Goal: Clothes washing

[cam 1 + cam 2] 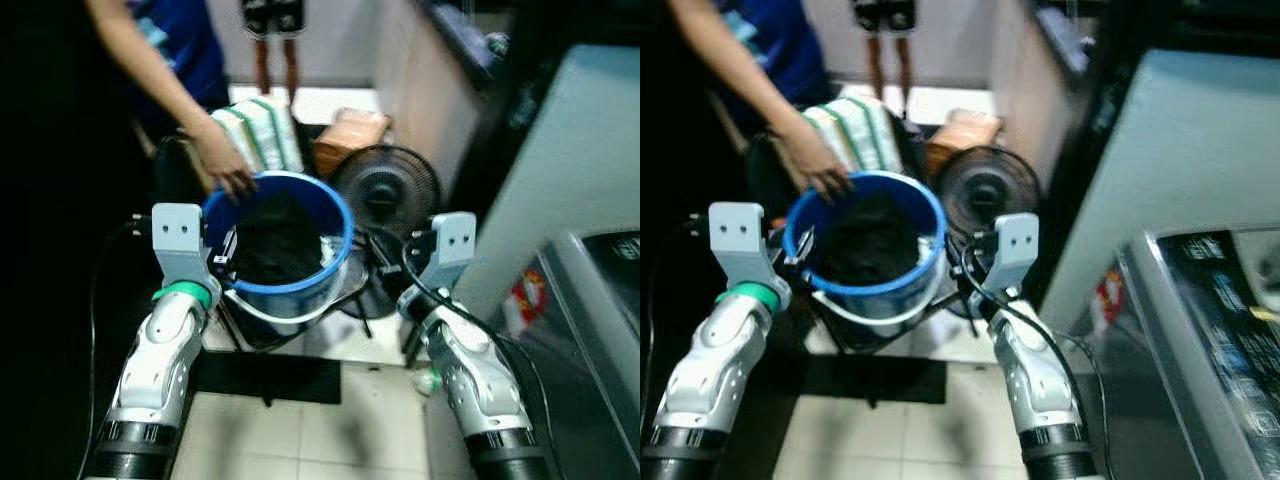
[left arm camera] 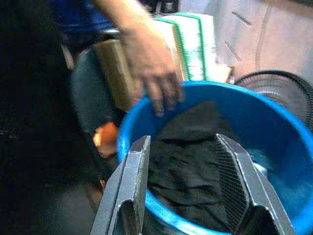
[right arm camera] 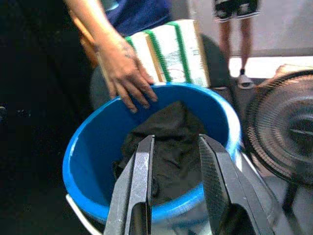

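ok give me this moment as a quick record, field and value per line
bucket: blue bucket, between both arms
contents: dark clothes heaped inside
person: hand resting on the bucket's far rim
left gripper: jaws open, aimed into the bucket
right gripper: jaws open, aimed into the bucket
nearby: fan just past the bucket
floor: pale tiles

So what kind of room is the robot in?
Probably a laundry corner of a home. A blue bucket holds dark clothes, a grey machine, maybe the washer, stands at the robot's right, and a floor fan sits on the tiled floor.
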Robot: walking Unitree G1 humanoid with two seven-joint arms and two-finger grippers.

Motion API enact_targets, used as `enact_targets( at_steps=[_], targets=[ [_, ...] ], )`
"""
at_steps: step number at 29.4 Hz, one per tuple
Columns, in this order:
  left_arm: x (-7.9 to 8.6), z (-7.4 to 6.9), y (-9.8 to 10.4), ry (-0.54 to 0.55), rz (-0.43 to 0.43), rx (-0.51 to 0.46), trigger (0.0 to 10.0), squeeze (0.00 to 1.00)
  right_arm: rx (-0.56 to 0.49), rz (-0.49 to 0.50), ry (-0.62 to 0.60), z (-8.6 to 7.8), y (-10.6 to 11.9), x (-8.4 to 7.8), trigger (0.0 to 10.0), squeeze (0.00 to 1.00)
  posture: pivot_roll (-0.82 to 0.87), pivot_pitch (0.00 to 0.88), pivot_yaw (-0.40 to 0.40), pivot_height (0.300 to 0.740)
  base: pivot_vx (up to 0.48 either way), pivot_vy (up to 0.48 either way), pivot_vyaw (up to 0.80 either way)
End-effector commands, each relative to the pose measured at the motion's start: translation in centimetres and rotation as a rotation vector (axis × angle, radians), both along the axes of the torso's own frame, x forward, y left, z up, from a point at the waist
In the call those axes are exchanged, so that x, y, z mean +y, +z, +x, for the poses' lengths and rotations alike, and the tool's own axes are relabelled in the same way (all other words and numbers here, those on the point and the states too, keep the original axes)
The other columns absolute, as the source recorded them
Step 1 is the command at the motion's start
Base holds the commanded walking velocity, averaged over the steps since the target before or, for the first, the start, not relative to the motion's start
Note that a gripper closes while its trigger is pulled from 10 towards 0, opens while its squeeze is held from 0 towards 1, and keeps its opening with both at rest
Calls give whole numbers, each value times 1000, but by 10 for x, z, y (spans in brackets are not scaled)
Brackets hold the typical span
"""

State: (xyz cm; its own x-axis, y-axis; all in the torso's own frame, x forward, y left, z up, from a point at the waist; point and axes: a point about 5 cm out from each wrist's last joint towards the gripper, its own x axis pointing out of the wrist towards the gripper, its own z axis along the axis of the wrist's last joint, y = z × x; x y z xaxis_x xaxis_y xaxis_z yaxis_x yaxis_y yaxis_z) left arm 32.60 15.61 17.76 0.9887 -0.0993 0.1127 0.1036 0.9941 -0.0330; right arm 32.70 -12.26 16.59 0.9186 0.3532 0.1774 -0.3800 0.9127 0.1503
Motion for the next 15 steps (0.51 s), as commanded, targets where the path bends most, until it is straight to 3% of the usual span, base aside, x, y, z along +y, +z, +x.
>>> enact_targets(
  at_steps=[1,15],
  targets=[
    [2,-2,-7,5,2,33,10000,0,14,13,5,-1,-2,3,10000,0,27,11,37,740,345,0,0],
    [7,-6,-7,-2,10,44,10000,0,22,15,1,-2,-5,3,10000,0,34,22,37,740,343,0,0]
  ],
)
